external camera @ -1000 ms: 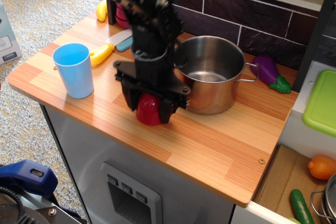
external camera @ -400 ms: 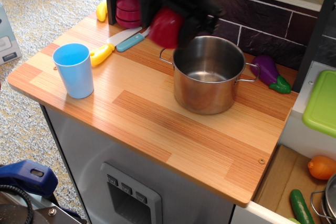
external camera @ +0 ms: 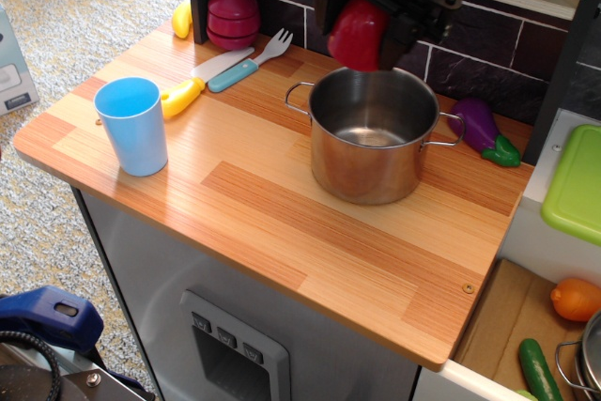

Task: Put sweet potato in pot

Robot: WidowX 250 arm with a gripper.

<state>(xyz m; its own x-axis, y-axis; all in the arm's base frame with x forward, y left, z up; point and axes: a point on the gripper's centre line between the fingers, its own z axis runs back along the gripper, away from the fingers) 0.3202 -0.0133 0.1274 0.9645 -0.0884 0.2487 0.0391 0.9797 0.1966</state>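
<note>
The glossy red sweet potato [external camera: 357, 35] hangs in the air, held between the black fingers of my gripper [external camera: 362, 31], just above the far rim of the pot. The shiny steel pot [external camera: 371, 133] stands upright on the wooden counter, right of centre, and its inside looks empty. My gripper is shut on the sweet potato and reaches in from the top of the view in front of the dark brick wall.
A light blue cup [external camera: 134, 125] stands at the counter's left. A yellow-handled knife [external camera: 192, 84] and a blue-handled fork [external camera: 250, 62] lie behind it. A magenta ribbed vegetable [external camera: 233, 16] sits at the back left, a purple eggplant [external camera: 485, 128] right of the pot.
My gripper has lifted the sweet potato from the counter in front of the pot, carried it up and back, then right, to a spot over the pot's far rim.
</note>
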